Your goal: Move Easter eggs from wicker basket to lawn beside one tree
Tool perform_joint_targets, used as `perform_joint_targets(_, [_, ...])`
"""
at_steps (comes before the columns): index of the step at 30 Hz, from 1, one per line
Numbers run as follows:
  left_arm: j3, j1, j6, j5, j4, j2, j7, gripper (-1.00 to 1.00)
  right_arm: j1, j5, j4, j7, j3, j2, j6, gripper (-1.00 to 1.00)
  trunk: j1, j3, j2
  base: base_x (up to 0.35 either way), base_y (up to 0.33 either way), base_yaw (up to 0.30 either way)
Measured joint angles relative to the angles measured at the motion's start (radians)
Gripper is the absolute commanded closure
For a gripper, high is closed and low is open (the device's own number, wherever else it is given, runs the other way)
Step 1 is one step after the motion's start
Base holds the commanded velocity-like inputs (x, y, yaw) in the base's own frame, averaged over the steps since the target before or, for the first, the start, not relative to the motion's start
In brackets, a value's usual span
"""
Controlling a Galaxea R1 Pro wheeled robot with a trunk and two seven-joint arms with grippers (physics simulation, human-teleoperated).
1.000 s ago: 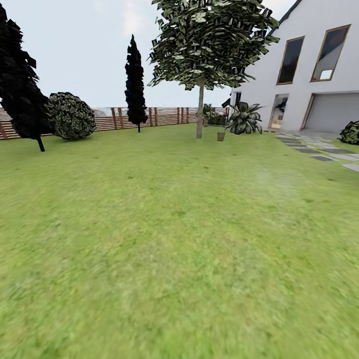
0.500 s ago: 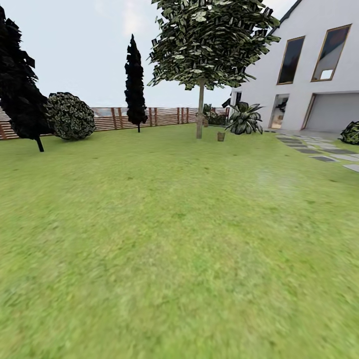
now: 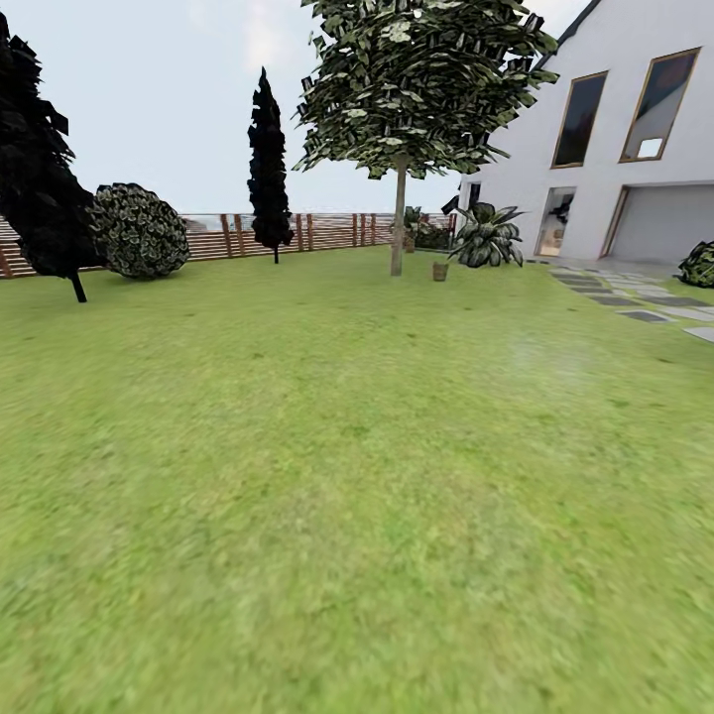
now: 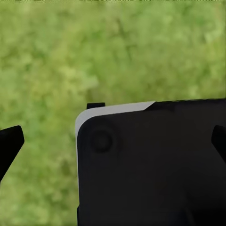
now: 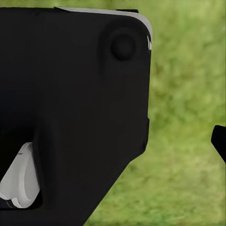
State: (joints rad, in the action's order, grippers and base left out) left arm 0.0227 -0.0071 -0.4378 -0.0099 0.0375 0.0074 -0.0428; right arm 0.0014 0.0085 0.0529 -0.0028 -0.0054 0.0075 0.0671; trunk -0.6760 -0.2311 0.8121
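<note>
**Pincers idle over grass, basket far off**

Left pincer: dark fingertips at opposite edges of the wrist view, spread wide, holding nothing. Right pincer: one tip seen, state cannot be told. Step, by my reckoning: approach. A small brown pot-shape, likely the wicker basket, sits near the tree across the lawn; no eggs discernible. Next calls for driving closer. Grass mottled, soft; trunk slim, straight; slatted fence.

One tall leafy tree with a grey-brown trunk, two dark narrow cypresses left of it, one round shrub, one small brown pot just right of it, one white house.
</note>
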Motion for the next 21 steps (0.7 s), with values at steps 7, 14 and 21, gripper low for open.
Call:
perform_joint_targets(7, [0.0,0.0,-0.009,0.0,0.0,0.0,0.0,-1.0,0.0,0.001,0.0,0.0,0.0,0.0,0.0,-1.0,0.0,0.0,0.0,0.004,0.0,0.0])
perform_joint_targets(14, [0.0,0.0,-0.011,0.0,0.0,0.0,0.0,-1.0,0.0,0.0,0.0,0.0,0.0,0.0,0.0,-1.0,0.0,0.0,0.0,0.0,0.0,0.0])
perform_joint_targets(21, [0.0,0.0,-0.011,0.0,0.0,0.0,0.0,-1.0,0.0,0.001,0.0,0.0,0.0,0.0,0.0,-1.0,0.0,0.0,0.0,0.0,0.0,0.0])
